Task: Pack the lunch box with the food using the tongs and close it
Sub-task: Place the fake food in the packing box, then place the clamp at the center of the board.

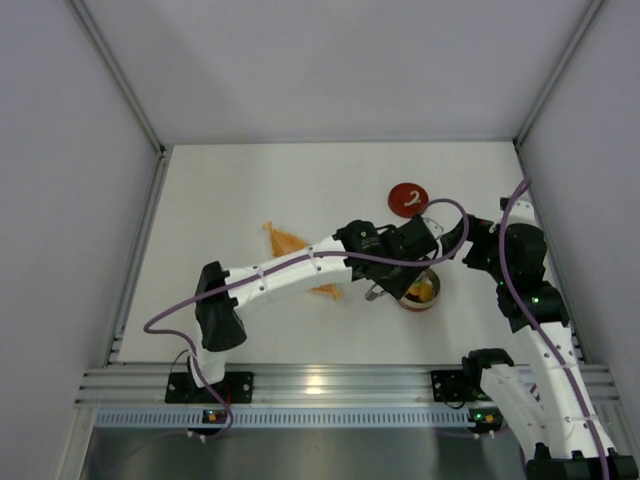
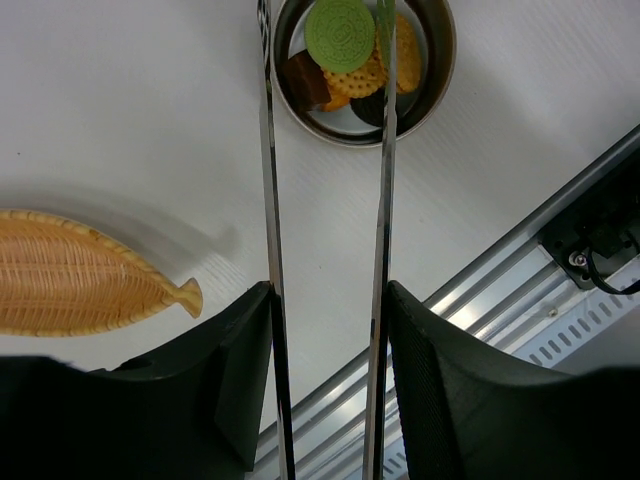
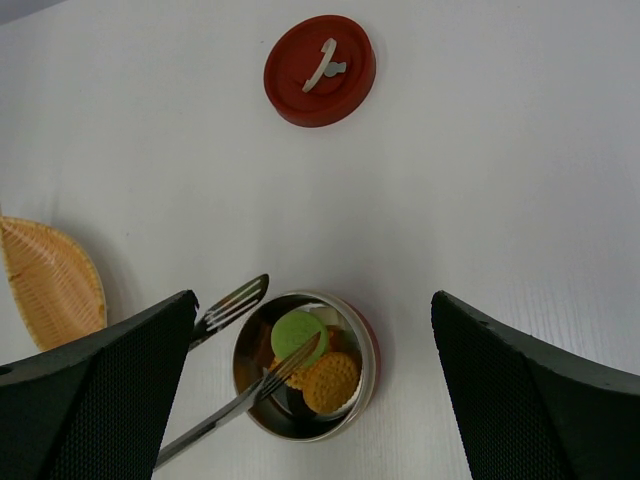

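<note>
**Tongs reach over the filled tin**

The left gripper (image 2: 328, 290) clamps thin, springy steel tongs (image 2: 270, 180), one tip over the round shiny tin (image 3: 240, 370). The right gripper (image 3: 312, 300) hangs wide apart and empty above it. The food (image 2: 340, 35) looks light and brittle. On the left is a woven dish (image 2: 70, 270). Farther off lies the flat red lid (image 3: 320, 70), probably light and slick; pinch it across its rim.

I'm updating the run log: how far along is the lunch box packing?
Done: food lies inside the lunch box, and the visible part of the woven dish is bare. In hand: the left gripper holds the tongs, one tip over the food, the other outside the rim. Left: the lid lies apart on the table, so closing remains; the right gripper hangs open above the box.
</note>
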You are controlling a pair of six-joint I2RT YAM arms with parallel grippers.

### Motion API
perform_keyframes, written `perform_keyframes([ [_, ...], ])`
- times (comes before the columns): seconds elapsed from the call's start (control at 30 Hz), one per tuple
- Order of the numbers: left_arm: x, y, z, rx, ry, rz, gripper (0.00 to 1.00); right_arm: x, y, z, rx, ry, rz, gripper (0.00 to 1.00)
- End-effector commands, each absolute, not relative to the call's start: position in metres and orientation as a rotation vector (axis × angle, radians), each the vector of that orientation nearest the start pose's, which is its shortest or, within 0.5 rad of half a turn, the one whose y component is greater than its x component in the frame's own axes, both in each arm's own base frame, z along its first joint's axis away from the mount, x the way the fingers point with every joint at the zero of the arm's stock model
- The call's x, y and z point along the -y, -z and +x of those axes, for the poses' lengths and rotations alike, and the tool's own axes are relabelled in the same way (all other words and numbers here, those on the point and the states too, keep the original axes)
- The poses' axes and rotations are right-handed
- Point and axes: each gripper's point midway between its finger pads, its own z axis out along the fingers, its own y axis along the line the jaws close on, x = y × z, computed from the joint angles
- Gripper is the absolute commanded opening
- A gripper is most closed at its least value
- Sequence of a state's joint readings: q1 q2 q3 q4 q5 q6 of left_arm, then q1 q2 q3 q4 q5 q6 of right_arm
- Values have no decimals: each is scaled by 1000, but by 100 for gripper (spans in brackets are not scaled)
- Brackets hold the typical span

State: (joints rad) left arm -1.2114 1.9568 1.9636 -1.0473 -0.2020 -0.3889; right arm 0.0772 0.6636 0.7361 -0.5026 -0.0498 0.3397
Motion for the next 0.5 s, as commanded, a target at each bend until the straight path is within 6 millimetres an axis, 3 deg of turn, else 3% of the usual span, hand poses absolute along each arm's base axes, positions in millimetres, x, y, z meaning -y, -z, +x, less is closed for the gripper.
perform_keyframes([
  [0.0,407,-260,185,-2286,423,855,52,-44,-237,260,-1949,-313,199,100],
  [0.17,357,-277,203,-2297,330,669,52,-45,-237,261,-1946,-320,199,99],
  [0.23,333,-281,223,-2310,319,552,52,-46,-237,261,-1947,-327,199,100],
  [0.27,317,-281,226,-2317,320,518,51,-46,-238,261,-1944,-329,195,99],
  [0.3,299,-284,245,-2320,318,419,50,-46,-237,261,-1947,-329,195,99],
  [0.37,270,-292,258,-2308,333,321,50,-46,-237,261,-1947,-329,195,99],
  [0.4,242,-282,274,-2327,270,228,51,-46,-237,261,-1949,-328,196,100],
  [0.47,213,-285,286,-2303,258,117,55,-47,-238,262,-1946,-334,194,99],
])
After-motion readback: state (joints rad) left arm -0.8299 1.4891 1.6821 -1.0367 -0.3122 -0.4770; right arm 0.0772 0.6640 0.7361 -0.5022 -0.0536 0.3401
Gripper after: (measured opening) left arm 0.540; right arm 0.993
